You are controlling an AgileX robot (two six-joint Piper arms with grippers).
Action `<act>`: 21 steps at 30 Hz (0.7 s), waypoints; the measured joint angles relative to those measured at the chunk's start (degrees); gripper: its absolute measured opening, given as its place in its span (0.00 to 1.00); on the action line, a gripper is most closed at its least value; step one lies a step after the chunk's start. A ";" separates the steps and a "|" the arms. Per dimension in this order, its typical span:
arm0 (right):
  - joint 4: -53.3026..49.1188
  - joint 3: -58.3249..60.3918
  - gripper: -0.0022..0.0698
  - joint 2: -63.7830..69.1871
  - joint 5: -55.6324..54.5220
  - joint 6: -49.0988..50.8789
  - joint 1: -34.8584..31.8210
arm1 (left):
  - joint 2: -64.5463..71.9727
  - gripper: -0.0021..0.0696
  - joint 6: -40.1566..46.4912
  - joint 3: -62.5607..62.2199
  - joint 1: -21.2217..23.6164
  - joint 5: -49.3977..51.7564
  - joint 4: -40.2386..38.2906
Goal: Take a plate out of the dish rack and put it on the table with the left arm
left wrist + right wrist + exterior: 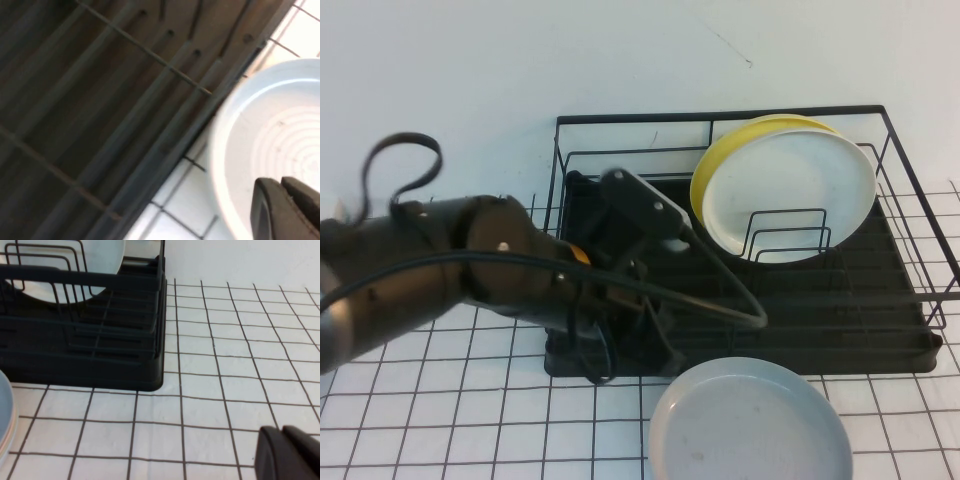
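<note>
The pale grey-blue plate (750, 425) lies flat on the table (440, 400), just in front of the dish rack (880, 340). My left arm reaches in from the left. Its left gripper (658, 338) hangs over the rack's front edge, beside the plate's rim and clear of it. In the left wrist view the left gripper (280, 183) is shut and empty, with the plate (280, 125) below it and the rack (100, 100) alongside. My right gripper (283, 431) is shut and empty, low over the table (220, 365) to the right of the rack (100, 355).
A white plate (795, 195) stands upright among the rack's dividers, with a yellow plate (730, 150) right behind it. The left arm's black cable (725, 300) loops over the rack's base. Gridded table surface lies to the left of the grey-blue plate.
</note>
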 joint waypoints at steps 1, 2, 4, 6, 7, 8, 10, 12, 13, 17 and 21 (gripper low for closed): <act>0.00 0.00 0.03 0.00 0.00 0.00 0.00 | -1.22 0.03 -1.71 0.00 0.00 -0.60 1.98; 0.00 0.00 0.03 0.00 0.00 0.00 0.00 | -2.45 0.03 -3.04 0.11 0.00 -1.28 3.77; 0.00 0.00 0.03 0.00 0.00 0.00 0.00 | -6.16 0.03 -5.84 0.21 0.00 -3.24 8.09; 0.00 0.00 0.03 0.00 0.00 0.00 0.00 | -10.42 0.03 -7.22 0.21 0.00 -5.29 11.10; 0.00 0.00 0.03 0.00 0.00 0.00 0.00 | -12.49 0.03 -7.49 0.21 0.00 -6.08 12.67; 0.00 0.00 0.03 0.00 0.00 0.00 0.00 | -14.48 0.03 -7.77 0.21 0.00 -6.59 13.56; 0.00 0.00 0.03 0.00 0.00 0.00 0.00 | -17.71 0.03 -8.32 0.21 0.00 -6.84 14.34; 0.00 0.00 0.03 0.00 0.00 0.00 0.00 | -20.85 0.03 -8.32 0.21 0.00 -6.84 14.05; 0.00 0.00 0.03 0.00 0.00 0.00 0.00 | -22.20 0.03 -8.32 0.21 0.00 -6.84 13.20; 0.00 0.00 0.03 0.00 0.00 0.00 0.00 | -25.59 0.03 -8.55 0.21 0.00 -6.84 7.43; 0.00 0.00 0.03 0.00 0.00 0.00 0.00 | -27.38 0.03 -8.31 0.21 0.00 -5.09 9.55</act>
